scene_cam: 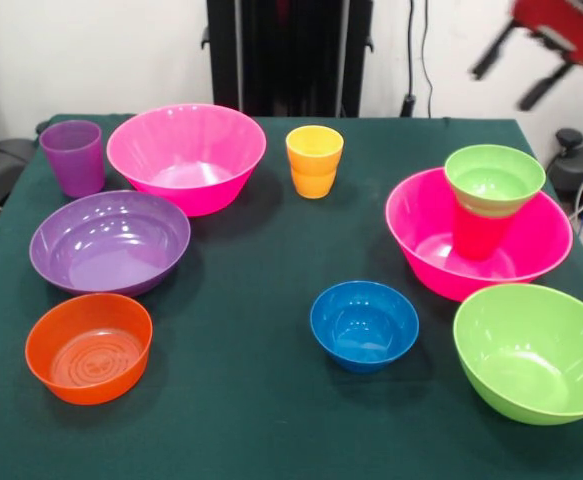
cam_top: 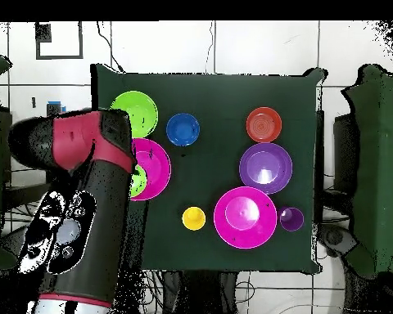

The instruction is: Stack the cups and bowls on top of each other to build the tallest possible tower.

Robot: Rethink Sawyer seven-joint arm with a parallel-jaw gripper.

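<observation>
So far, small green bowl (scene_cam: 494, 178) sat on red cup (scene_cam: 479, 232) inside right pink bowl (scene_cam: 441, 255). Pincer (scene_cam: 531, 75) blurred, spread unclear. Next piece, likely blue bowl (scene_cam: 363, 324), needed centring.

- The gripper (scene_cam: 561, 45) is a blurred red and black shape at the front view's top right corner, cut off by the edge; its two fingers show as blurred black bars.
- The large lime green bowl (scene_cam: 534, 350) runs past the front view's right edge.
- From overhead, the arm (cam_top: 89, 204) covers much of the right-hand hot pink bowl (cam_top: 155, 168) and the small green bowl (cam_top: 137, 178) there.
- The red cup (scene_cam: 479, 232) shows only beneath the small green bowl.
</observation>
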